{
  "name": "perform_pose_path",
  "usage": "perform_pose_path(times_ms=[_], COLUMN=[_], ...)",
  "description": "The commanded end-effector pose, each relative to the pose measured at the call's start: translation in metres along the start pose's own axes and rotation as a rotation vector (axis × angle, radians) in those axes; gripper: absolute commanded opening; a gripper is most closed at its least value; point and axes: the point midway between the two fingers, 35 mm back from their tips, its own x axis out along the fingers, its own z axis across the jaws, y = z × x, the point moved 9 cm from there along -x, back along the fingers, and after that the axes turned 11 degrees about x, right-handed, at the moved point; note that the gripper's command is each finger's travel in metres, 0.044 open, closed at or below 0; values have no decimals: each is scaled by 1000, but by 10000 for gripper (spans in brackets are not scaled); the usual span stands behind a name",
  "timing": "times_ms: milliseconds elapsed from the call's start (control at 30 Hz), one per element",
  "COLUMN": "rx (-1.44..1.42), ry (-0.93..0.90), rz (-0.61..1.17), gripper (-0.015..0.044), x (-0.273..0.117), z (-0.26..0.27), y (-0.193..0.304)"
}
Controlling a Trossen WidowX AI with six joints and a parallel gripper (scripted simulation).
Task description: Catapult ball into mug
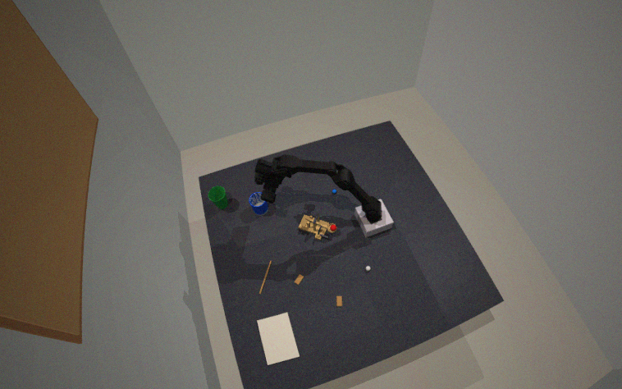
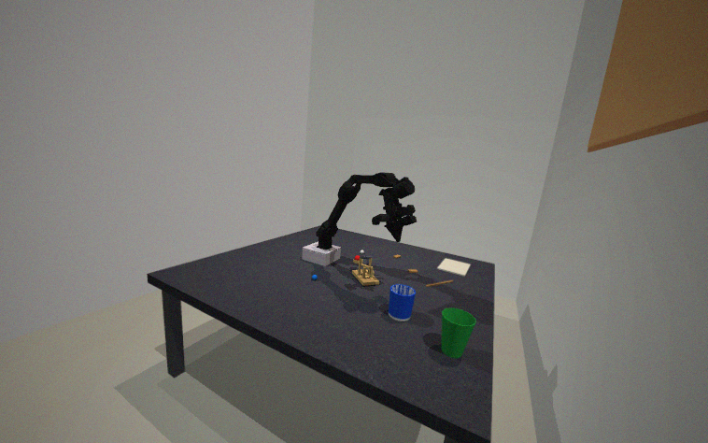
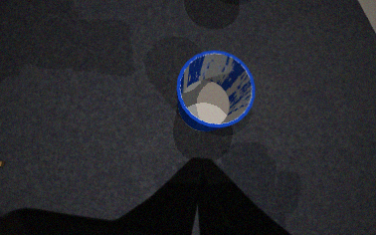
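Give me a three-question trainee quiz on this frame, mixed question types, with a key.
1. True or false: the red ball is inside the blue mug.
2. Multiple choice: how is the claw?
A) wide open
B) shut with nothing held
C) shut on the mug's rim
3. Fill in: the cup standing near the blue mug is ____.

Key: 1. false; 2. B; 3. green

Blue mug (image 1: 258, 204) (image 2: 401, 304) (image 3: 189, 121), green cup (image 1: 219, 199) (image 2: 456, 335), red ball (image 1: 332, 227) (image 2: 357, 257), dark grey tabletop (image 1: 414, 231) (image 2: 268, 280) (image 3: 70, 119)
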Motion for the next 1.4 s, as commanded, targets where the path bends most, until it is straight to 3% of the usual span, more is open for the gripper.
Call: perform_pose_path(times_ms=[0, 667, 1367], rx=[-91, -650, -1296], ry=[16, 101, 205], rz=[51, 310, 546], gripper=[0, 0, 0], x=[4, 15, 5], z=[18, 94, 129], y=[16, 117, 229])
